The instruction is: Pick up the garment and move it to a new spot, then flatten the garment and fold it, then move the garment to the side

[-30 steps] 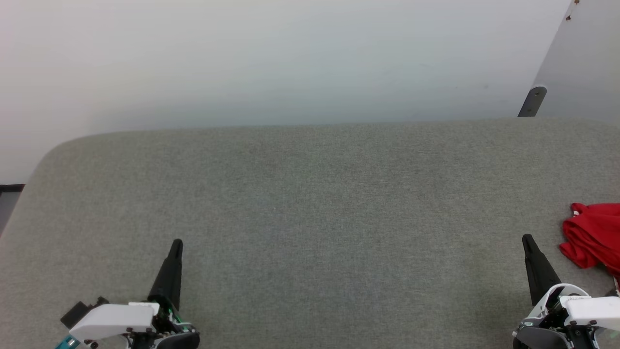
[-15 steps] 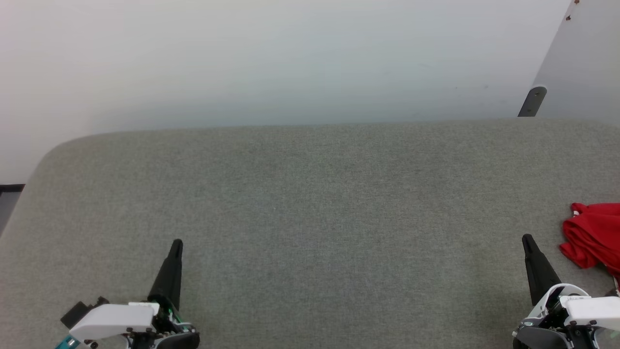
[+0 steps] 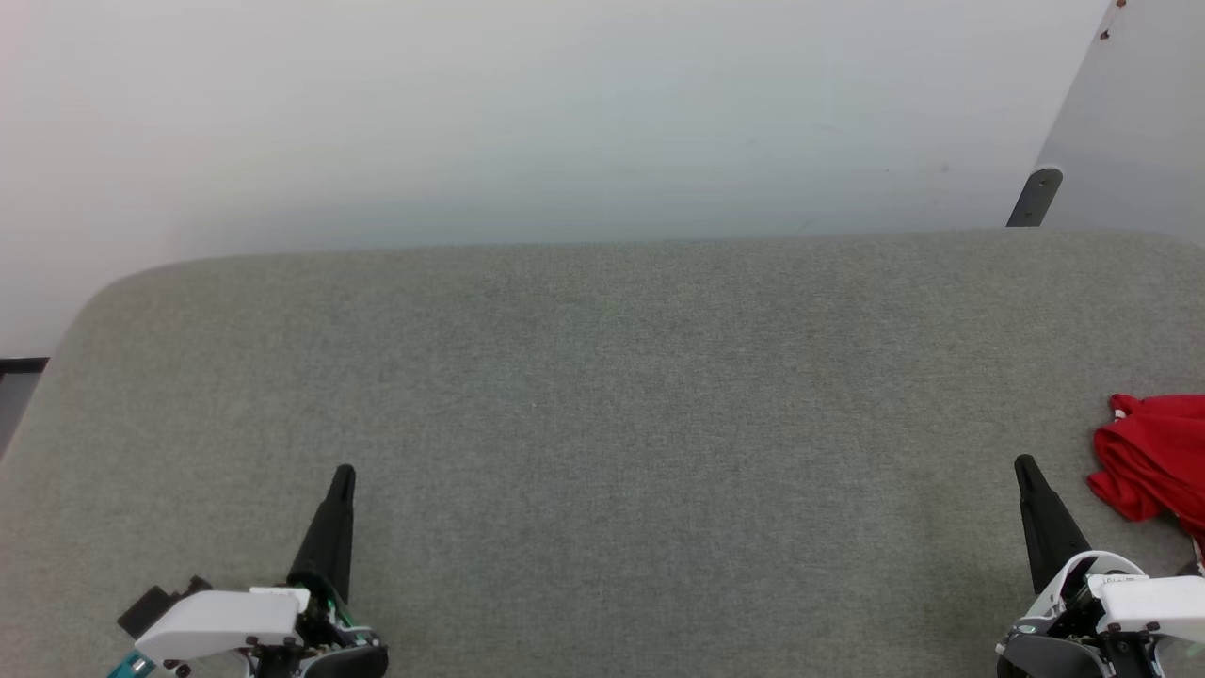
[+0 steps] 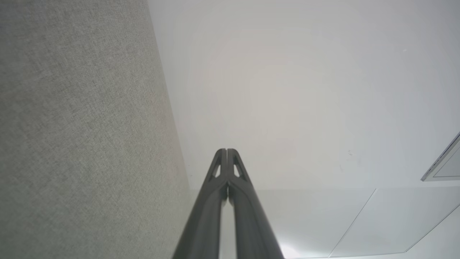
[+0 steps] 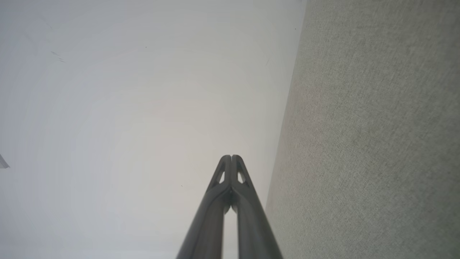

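The garment [image 3: 1153,457] is a crumpled red heap at the right edge of the head view, lying on the grey fabric surface [image 3: 612,377]. My right gripper [image 3: 1023,463] is at the lower right, just left of the heap and apart from it, fingers pressed together and empty. At the lower left my left gripper [image 3: 345,473] is shut too, far from the garment. In the left wrist view the left gripper [image 4: 226,150] has its tips touching, with nothing held. The right gripper [image 5: 231,157] looks the same in the right wrist view.
A pale wall [image 3: 565,113] rises behind the surface's far edge. A dark bracket [image 3: 1034,196] and a slanted grey panel [image 3: 1130,122] stand at the back right. The surface's left corner is rounded, with a dark gap [image 3: 17,377] beyond it.
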Controlling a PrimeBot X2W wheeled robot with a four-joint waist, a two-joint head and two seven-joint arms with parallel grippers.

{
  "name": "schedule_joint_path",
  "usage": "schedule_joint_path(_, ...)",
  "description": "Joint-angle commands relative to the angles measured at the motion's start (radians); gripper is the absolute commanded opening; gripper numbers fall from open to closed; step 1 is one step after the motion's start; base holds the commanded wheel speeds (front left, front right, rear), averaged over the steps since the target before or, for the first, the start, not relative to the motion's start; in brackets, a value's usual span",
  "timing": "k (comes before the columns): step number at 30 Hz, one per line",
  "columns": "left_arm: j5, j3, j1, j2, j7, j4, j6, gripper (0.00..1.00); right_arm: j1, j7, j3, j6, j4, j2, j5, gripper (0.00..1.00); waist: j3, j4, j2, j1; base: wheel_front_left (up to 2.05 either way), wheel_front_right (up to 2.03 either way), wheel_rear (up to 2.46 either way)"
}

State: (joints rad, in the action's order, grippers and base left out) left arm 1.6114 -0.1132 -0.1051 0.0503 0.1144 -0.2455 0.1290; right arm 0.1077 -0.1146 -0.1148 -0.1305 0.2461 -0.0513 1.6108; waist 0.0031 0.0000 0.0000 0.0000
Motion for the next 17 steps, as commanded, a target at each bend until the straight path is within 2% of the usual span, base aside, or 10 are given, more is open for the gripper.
schedule_joint_path(1,0.003,-0.002,-0.010,-0.001,0.003,-0.001,0.003,0.00,0.004,-0.001,0.001,0.000,0.000,0.004,0.004,0.00,0.000,0.000,0.0000,0.0000,0.00,0.00,0.00)
schedule_joint_path(17,0.003,-0.002,-0.010,-0.001,0.003,-0.001,0.003,0.00,0.004,-0.001,0.001,0.000,0.000,0.004,0.004,0.00,0.000,0.000,0.0000,0.0000,0.00,0.00,0.00)
